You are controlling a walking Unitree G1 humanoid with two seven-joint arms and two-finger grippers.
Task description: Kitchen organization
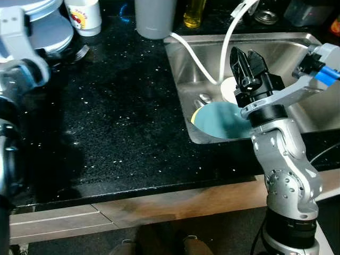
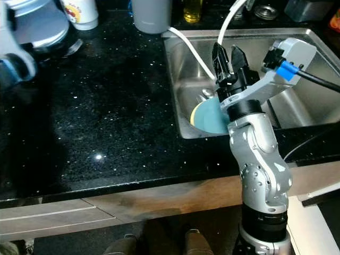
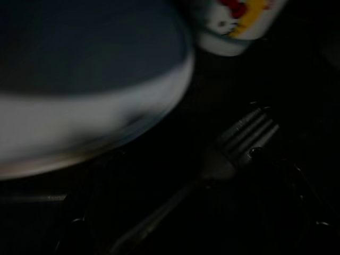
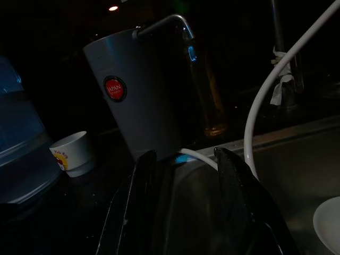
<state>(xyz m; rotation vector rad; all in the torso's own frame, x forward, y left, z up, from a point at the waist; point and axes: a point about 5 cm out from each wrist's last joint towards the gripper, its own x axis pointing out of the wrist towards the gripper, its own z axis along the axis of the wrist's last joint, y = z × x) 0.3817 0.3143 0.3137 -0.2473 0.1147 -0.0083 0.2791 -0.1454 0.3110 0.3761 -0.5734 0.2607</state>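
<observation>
Parted and empty, the two black fingers of the right gripper (image 1: pixel 245 59) stand a moderate way apart above the stainless steel sink (image 1: pixel 276 48), pointing toward its back wall. As for the left gripper (image 1: pixel 18 48), low at the counter's far left corner, I cannot tell how its fingers stand.

By size: the black speckled stone countertop (image 1: pixel 117 117) is mostly bare, with the sink set into its right side. Inside the basin a round teal plate (image 1: pixel 220 119) leans against the near-left wall (propped on edge, probably just dropped there to await washing), with a small white dish (image 1: pixel 228 87) and some metal cutlery (image 1: pixel 203 99) beside it. A white hose (image 1: pixel 194 56) curves down into the basin from the tap area.

Along the back of the counter stand a tall grey metal pitcher with a red round sticker (image 4: pixel 138 95), a white printed cartoon cup (image 1: pixel 85 16) and a bottle of yellow liquid (image 1: pixel 195 13). A large pale blue lidded container (image 3: pixel 90 79) sits at the far left, a silver fork (image 3: pixel 234 149) lying on the stone just beside it.

The fork looks like the likely next target, given the left gripper reaching toward it.
</observation>
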